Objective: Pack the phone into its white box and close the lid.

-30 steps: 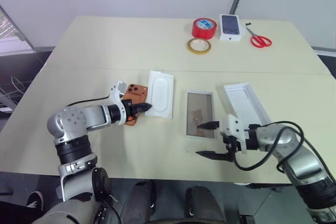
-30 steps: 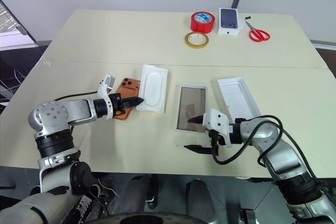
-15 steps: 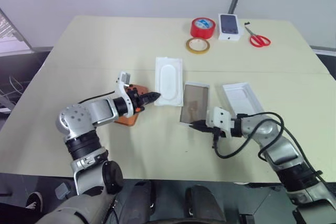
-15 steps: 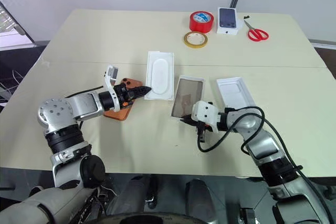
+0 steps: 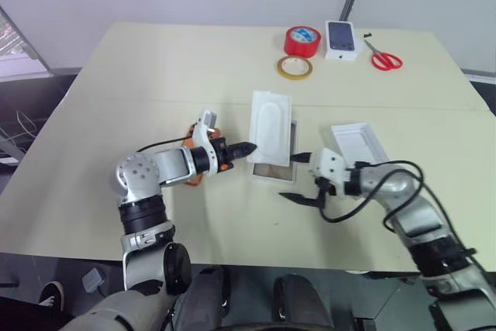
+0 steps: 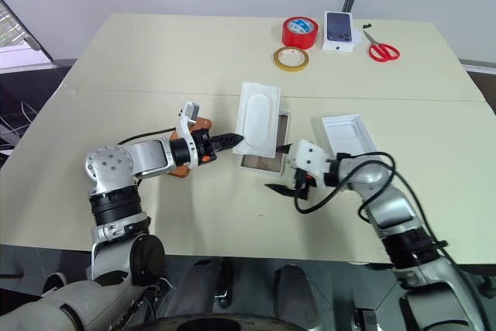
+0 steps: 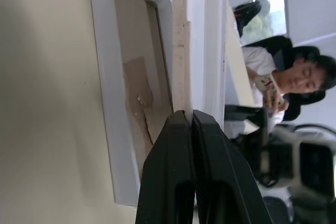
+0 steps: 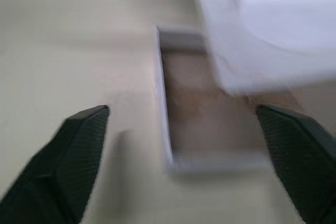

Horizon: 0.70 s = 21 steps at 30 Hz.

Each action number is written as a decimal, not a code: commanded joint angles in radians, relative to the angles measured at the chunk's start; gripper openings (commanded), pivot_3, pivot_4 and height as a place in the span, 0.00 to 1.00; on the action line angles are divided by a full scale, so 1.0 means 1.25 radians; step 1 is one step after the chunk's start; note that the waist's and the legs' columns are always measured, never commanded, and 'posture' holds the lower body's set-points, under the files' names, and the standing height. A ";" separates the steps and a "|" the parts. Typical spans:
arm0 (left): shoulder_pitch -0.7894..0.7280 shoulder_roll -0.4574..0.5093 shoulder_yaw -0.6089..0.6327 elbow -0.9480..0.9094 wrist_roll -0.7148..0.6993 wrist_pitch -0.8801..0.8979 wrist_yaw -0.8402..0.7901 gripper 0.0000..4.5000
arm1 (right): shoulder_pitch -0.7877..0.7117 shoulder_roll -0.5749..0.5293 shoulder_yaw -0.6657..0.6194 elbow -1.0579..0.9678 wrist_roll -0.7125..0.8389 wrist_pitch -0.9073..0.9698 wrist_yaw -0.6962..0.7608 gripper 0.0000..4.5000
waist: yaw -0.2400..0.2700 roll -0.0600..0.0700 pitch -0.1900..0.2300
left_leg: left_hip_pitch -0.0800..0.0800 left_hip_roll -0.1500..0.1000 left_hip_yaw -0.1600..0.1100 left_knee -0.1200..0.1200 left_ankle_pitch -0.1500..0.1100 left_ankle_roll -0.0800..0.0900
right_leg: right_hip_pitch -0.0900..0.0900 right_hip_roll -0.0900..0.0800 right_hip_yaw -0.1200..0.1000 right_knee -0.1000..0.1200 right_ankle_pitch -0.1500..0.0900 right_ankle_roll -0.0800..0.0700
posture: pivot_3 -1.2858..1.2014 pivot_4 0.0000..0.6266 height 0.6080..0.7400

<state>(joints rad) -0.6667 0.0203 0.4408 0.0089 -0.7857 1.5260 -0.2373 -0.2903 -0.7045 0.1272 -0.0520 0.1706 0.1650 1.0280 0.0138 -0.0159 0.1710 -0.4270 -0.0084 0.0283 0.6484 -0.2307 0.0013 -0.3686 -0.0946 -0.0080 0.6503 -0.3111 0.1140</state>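
nothing is packed yet: the phone (image 5: 195,178) lies on the surface behind the left gripper (image 5: 246,147), whose jaws pinch the insert (image 5: 270,126) over the box (image 5: 273,170); right gripper (image 5: 298,178) jaws spread, lid (image 5: 358,145) aside.

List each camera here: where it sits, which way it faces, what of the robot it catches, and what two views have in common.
Left eye and right eye views: on the head, looking forward and down at the table; both arms show, the left hand shut on the white insert, the right hand open.
Left wrist view: looks along its shut fingers pinching the insert's edge, over the white box.
Right wrist view: looks between its spread fingers at the box.
Shared: both wrist views show the white box and the insert.
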 commanded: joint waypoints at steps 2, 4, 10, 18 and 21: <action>-0.004 0.023 -0.052 0.031 0.004 -0.035 -0.036 0.00 | 0.021 -0.028 -0.066 0.009 0.004 -0.031 -0.017 0.99 | -0.003 0.000 0.000 | 0.000 0.000 0.000 0.000 0.000 0.000 | 0.000 0.000 0.000 0.000 0.000 0.000 | 0.52 0.24 0.91; -0.006 0.029 -0.066 0.050 0.003 -0.039 -0.049 0.00 | 0.025 -0.029 -0.081 0.018 0.002 -0.033 -0.027 0.99 | -0.003 0.000 0.000 | 0.001 0.001 0.000 -0.001 0.000 0.000 | 0.000 0.001 0.000 0.000 0.000 0.000 | 0.52 0.24 0.91; -0.008 0.020 -0.075 0.076 0.004 -0.054 -0.041 0.33 | 0.028 -0.020 -0.091 0.018 0.012 -0.035 -0.043 1.00 | -0.002 0.000 0.000 | 0.000 0.001 0.000 -0.001 0.000 0.000 | -0.001 0.001 0.000 0.000 0.000 0.000 | 0.52 0.24 0.91; -0.004 0.051 -0.112 0.023 0.013 -0.076 -0.043 0.98 | -0.015 0.006 -0.119 0.056 0.040 -0.039 -0.069 1.00 | -0.002 0.000 0.000 | 0.001 0.000 0.000 0.000 0.000 0.000 | 0.001 0.000 0.000 0.000 0.000 0.000 | 0.52 0.24 0.91; -0.008 0.069 -0.130 0.011 0.020 -0.118 -0.054 0.98 | -0.049 0.043 -0.131 0.032 0.096 0.004 -0.077 1.00 | -0.003 0.000 0.000 | 0.001 0.001 0.000 -0.001 0.000 0.000 | 0.000 0.001 0.000 0.001 0.000 0.000 | 0.52 0.24 0.91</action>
<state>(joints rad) -0.6673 0.1021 0.2891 0.0642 -0.7639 1.4191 -0.2877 -0.3145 -0.6744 -0.0005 0.0310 0.2291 0.1467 0.9457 0.0103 -0.0155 0.1708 -0.4261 -0.0075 0.0283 0.6477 -0.2305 0.0010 -0.3689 -0.0935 -0.0077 0.6508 -0.3111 0.1140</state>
